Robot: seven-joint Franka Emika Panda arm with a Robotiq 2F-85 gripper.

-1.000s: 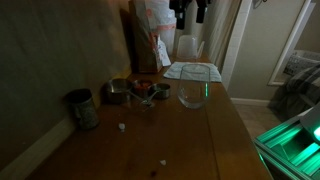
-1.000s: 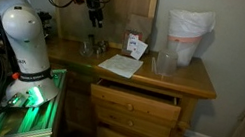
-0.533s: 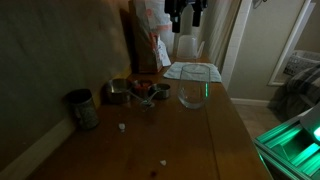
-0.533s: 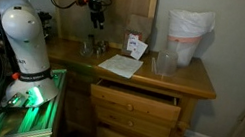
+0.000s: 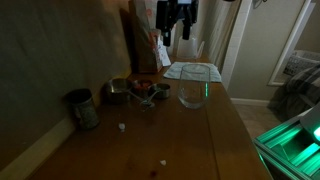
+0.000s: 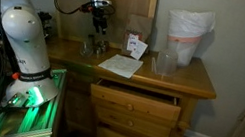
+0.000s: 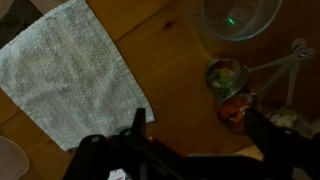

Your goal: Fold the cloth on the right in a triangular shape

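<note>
The cloth (image 5: 192,71) lies flat on the wooden dresser top, pale with a faint grid. It also shows in the other exterior view (image 6: 120,65) and at the upper left of the wrist view (image 7: 62,70). My gripper (image 5: 175,27) hangs high above the table, off the cloth's edge, over bare wood near the small bowls; it also shows in an exterior view (image 6: 99,20). In the wrist view its two dark fingers (image 7: 200,130) stand wide apart with nothing between them.
A clear glass stands beside the cloth. Small bowls with food (image 7: 230,90) and metal cups (image 5: 120,91) sit nearby. A can (image 5: 82,108) stands further off. A white plastic bag (image 6: 188,31) and cards (image 6: 136,48) stand at the back. A drawer (image 6: 138,98) is partly open.
My gripper has come lower and shifted sideways away from above the cloth toward the small bowls. The cloth and the bowls have not moved.
</note>
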